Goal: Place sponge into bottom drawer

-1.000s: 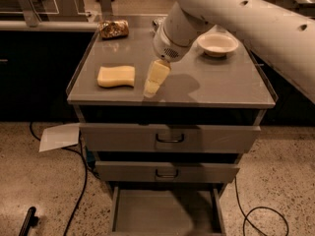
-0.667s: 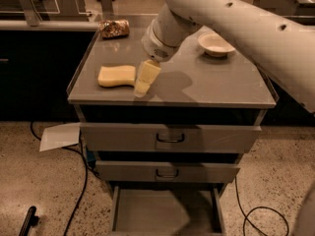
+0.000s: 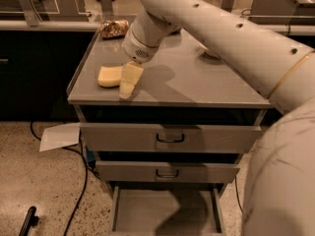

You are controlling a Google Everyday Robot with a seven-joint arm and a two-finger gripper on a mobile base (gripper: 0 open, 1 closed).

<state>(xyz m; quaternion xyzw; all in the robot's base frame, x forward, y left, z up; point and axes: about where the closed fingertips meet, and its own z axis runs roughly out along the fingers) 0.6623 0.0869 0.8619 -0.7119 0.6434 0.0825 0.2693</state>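
The pale yellow sponge (image 3: 109, 76) lies flat on the left part of the grey cabinet top (image 3: 197, 85). My gripper (image 3: 129, 81) hangs from the white arm just right of the sponge, its yellowish padded fingers (image 3: 130, 77) pointing down toward the front edge and overlapping the sponge's right end. The bottom drawer (image 3: 166, 211) is pulled out below, showing its flat grey floor with nothing in it.
A brown crinkled snack bag (image 3: 114, 28) sits at the back left of the top. The white bowl is mostly hidden behind the arm (image 3: 231, 38). Two upper drawers (image 3: 170, 137) are closed. A paper sheet (image 3: 60, 136) and cables lie on the floor at left.
The gripper has moved left across the cabinet top, from about the middle to right beside the sponge. The arm now covers the bowl.
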